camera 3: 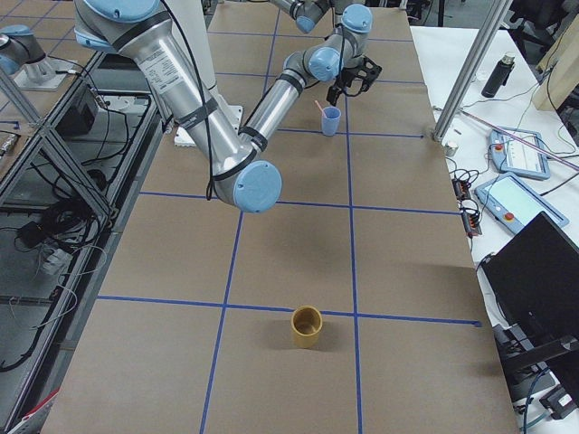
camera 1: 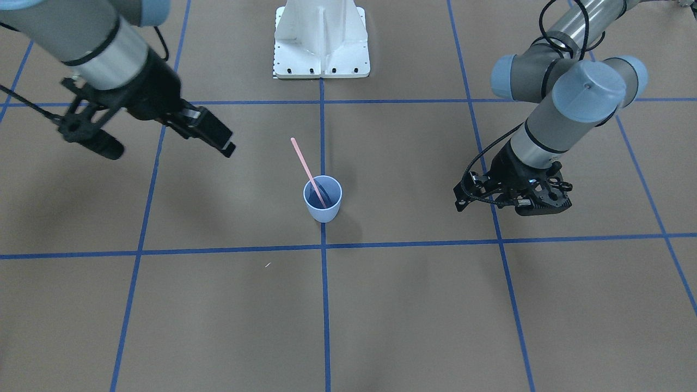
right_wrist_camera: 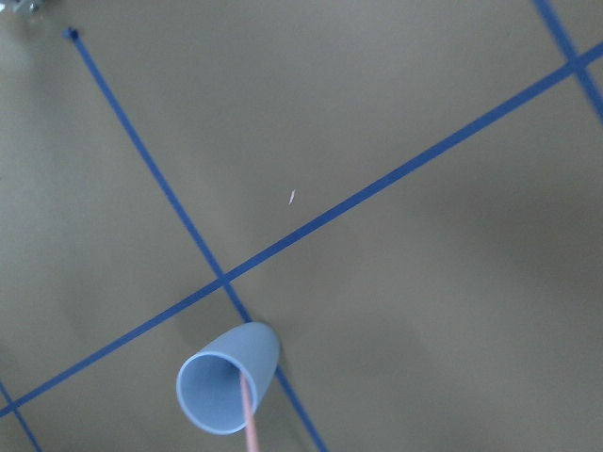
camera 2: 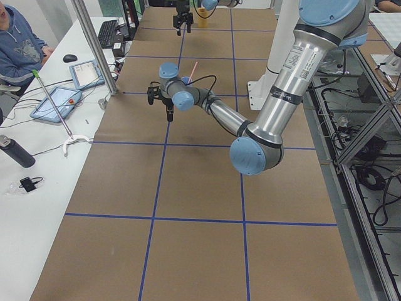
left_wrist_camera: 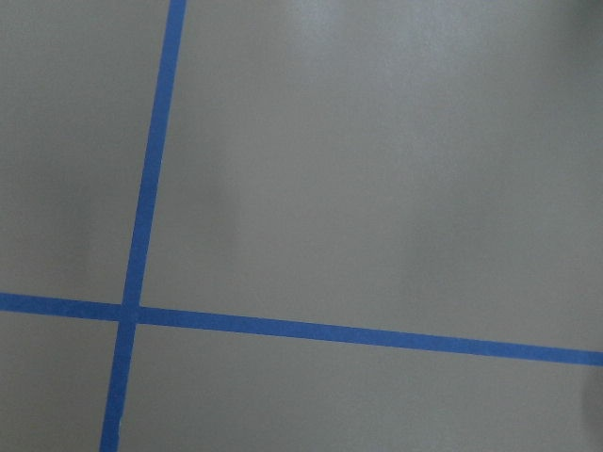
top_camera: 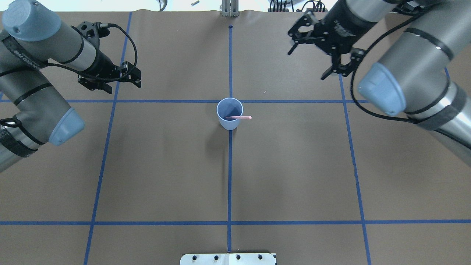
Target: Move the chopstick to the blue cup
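Note:
The blue cup (camera 1: 323, 200) stands upright at the table's middle, on the centre tape line. It also shows in the overhead view (top_camera: 230, 115) and the right wrist view (right_wrist_camera: 226, 379). One pale-pink chopstick (camera 1: 305, 165) stands in it and leans over the rim toward my right side (top_camera: 243, 117). My right gripper (top_camera: 306, 65) is open and empty, raised well off to the cup's far right. My left gripper (top_camera: 110, 82) looks open and empty, over the tape cross to the cup's far left. Both are apart from the cup.
A yellow-brown cup (camera 3: 306, 326) stands alone on the table near my right end. The white robot base (camera 1: 321, 43) is at my edge of the table. Operators' tablets and a bottle lie on the white side bench (camera 2: 59, 100).

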`<state>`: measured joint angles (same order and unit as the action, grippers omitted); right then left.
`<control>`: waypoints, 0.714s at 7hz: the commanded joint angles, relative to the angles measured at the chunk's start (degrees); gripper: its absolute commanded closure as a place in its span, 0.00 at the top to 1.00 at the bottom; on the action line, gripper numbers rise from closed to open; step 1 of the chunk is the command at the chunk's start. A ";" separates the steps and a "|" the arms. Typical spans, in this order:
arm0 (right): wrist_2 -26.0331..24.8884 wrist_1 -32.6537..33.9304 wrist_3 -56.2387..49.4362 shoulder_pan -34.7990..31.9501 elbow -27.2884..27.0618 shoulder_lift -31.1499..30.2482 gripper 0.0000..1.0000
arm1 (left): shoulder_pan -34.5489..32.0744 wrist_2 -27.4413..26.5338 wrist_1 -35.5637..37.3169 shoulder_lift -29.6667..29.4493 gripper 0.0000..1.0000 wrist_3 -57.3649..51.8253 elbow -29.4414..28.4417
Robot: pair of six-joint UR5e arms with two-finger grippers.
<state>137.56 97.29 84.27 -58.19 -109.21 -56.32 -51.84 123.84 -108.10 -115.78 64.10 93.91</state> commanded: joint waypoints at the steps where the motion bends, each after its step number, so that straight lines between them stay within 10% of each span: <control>1: 0.87 -0.17 -20.00 -8.57 -5.39 -14.28 1.00 | -0.10 0.00 0.00 -0.06 0.97 -0.03 0.14; 5: -3.49 -0.88 -67.63 -22.12 0.81 -29.97 1.00 | -3.24 0.87 0.78 0.90 0.97 -2.47 3.02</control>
<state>136.65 96.62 31.63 -76.51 -111.20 -82.56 -53.10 124.11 -107.85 -115.64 63.27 95.14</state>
